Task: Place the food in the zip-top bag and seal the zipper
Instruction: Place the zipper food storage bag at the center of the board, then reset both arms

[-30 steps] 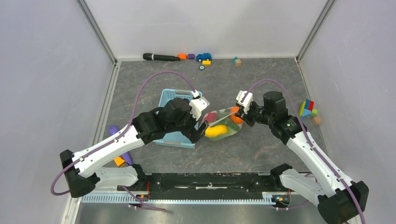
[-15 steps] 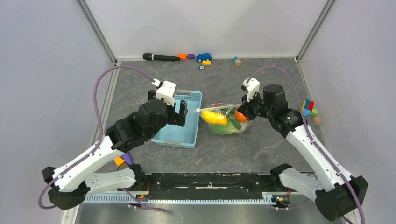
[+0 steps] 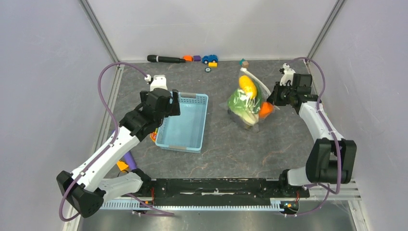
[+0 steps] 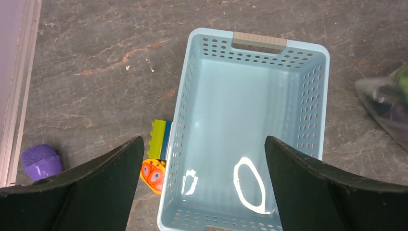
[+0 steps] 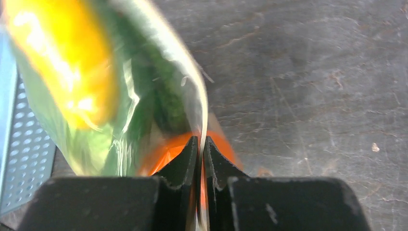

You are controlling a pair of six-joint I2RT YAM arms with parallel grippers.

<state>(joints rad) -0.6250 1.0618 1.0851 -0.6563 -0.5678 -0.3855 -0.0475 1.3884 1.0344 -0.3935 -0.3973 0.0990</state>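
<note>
The zip-top bag (image 3: pixel 248 98) hangs tilted at the back right of the table, lifted by one edge. Inside it I see the food: a yellow piece (image 3: pixel 248 85), green pieces (image 3: pixel 239 102) and an orange piece (image 3: pixel 265 109). My right gripper (image 3: pixel 273 98) is shut on the bag's edge. In the right wrist view the jaws (image 5: pixel 202 142) pinch a pale strip of the bag's edge (image 5: pixel 204 103), with yellow (image 5: pixel 62 62), green (image 5: pixel 163 101) and orange (image 5: pixel 168 151) behind it. I cannot tell whether the zipper is closed. My left gripper (image 4: pixel 202 144) is open and empty above the basket.
A light-blue lattice basket (image 3: pixel 185 137) stands left of centre with nothing in it (image 4: pixel 260 41). A green-blue brick (image 4: pixel 159 139) and an orange butterfly piece (image 4: pixel 155 175) lie by its left side. A purple rod (image 3: pixel 126 156) lies near left. A black microphone (image 3: pixel 166 58), toy car (image 3: pixel 210 58) and block (image 3: pixel 245 63) line the back wall.
My left gripper let go of the bag and drew back left over the basket. My right gripper carried the bag up and toward the back right; the bag now hangs tilted.
</note>
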